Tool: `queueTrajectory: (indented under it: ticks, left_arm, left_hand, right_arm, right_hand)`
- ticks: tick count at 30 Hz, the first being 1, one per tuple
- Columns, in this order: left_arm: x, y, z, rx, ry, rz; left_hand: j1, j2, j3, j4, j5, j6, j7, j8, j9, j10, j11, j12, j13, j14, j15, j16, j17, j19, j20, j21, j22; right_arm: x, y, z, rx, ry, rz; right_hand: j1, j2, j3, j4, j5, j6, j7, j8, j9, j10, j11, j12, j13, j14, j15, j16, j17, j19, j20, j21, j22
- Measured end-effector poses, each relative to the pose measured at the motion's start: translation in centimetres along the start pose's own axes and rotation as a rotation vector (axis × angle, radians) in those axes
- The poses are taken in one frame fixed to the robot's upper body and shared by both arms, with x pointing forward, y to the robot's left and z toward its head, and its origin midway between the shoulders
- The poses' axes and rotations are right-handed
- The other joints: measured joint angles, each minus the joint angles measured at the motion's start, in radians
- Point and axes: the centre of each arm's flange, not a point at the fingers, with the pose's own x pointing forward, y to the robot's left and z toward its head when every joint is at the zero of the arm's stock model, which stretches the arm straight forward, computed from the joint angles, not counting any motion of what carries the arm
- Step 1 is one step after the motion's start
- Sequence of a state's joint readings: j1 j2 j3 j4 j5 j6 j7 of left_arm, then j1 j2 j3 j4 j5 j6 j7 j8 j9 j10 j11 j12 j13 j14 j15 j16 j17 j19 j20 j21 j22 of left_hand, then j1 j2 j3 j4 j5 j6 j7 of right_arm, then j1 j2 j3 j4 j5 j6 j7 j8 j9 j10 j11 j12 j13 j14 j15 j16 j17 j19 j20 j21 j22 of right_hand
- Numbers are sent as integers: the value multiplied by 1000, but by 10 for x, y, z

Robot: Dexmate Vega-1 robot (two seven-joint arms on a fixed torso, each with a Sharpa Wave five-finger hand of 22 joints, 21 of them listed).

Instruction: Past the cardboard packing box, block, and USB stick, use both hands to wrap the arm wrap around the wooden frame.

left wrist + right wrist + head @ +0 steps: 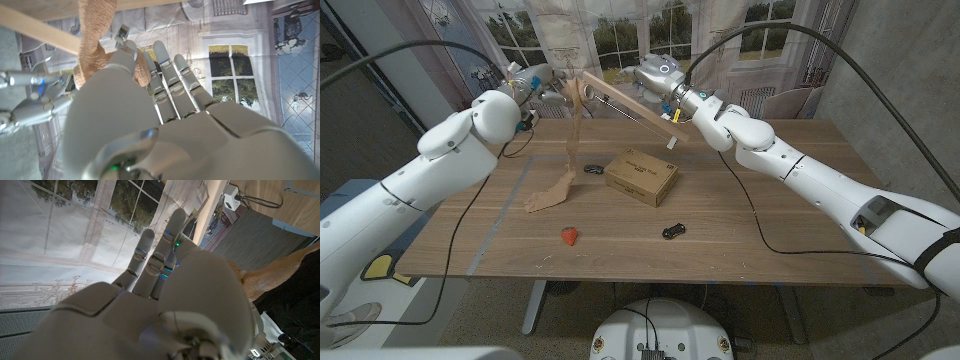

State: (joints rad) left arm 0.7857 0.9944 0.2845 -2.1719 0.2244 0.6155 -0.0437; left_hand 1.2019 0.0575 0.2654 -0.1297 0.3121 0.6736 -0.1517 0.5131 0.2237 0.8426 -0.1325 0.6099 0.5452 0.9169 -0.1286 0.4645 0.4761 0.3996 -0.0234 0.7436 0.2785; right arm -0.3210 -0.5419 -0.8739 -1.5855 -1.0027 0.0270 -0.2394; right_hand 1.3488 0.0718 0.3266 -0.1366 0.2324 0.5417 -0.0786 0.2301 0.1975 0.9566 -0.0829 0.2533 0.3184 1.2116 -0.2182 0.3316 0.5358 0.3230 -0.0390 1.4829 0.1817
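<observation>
Arm wrap (571,140), a long tan strip of soft fabric, hung from my left hand at the top of the slanted pale wooden frame (630,108), its lower end pooled on the wooden worktop (770,230) at the left.

My left hand (552,92) was up at the frame's raised end, fingers against the bunched tan cloth beside the bar. I judged it was holding the wrap there, though my wrist view did not show the pinch plainly. To do this turn well I thought the left hand should keep the strip taut and lay each lap snug beside the one before, never letting the tail drag.

Nearer me on the worktop lay a small red block (569,236) and a small black USB stick, with the flat brown cardboard packing box (641,176) behind them, all well clear of the hanging strip and best left undisturbed.

My right hand (658,76) was at the frame's far side, above its lower end, steadying it as I judged. Whether its fingers closed on the wood I could not tell. It needed to hold the frame still while the left passed the cloth round.
</observation>
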Motion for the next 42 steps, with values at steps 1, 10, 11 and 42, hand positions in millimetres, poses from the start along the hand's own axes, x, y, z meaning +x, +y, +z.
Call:
queueTrajectory:
  ticks: [1,10,11,42]
  left_arm:
    - [0,11,-2,-13,-1,21]
    - [2,27,3,-113,-44,52]
    - [4,37,4,-118,-48,71]
    - [33,97,50,-133,-65,168]
  left_hand:
    - [0,0,0,0,0,0,0,0,0,0,0,0,0,0,0,0,3,0,0,0,0]
    - [0,0,-4,4,8,0,0,0,0,9,-2,-4,5,2,2,0,4,-4,4,7,-5]
    - [0,0,-4,4,8,0,0,0,0,9,-2,-5,5,3,3,-3,6,-5,5,7,-5]
    - [0,0,-18,7,19,0,0,0,0,24,-6,-20,14,16,-5,-8,25,-9,2,30,-10]
  right_arm:
    - [0,0,1,0,-5,-3]
    - [-4,0,7,-1,-33,-11]
    - [-5,-2,10,-1,-47,-21]
    - [-30,-38,62,-49,-243,-124]
  right_hand:
    - [0,0,0,0,1,0,0,0,0,0,0,-1,0,0,0,0,0,0,0,0,0]
    - [0,0,-7,-1,1,4,4,0,0,1,-1,-2,0,0,0,0,4,0,0,-4,0]
    - [0,0,-7,-1,1,4,4,0,0,1,-1,-2,0,0,0,0,4,0,0,-4,0]
    - [0,0,-8,0,5,18,-4,0,0,1,-1,-7,5,0,0,0,9,-3,-4,-4,0]
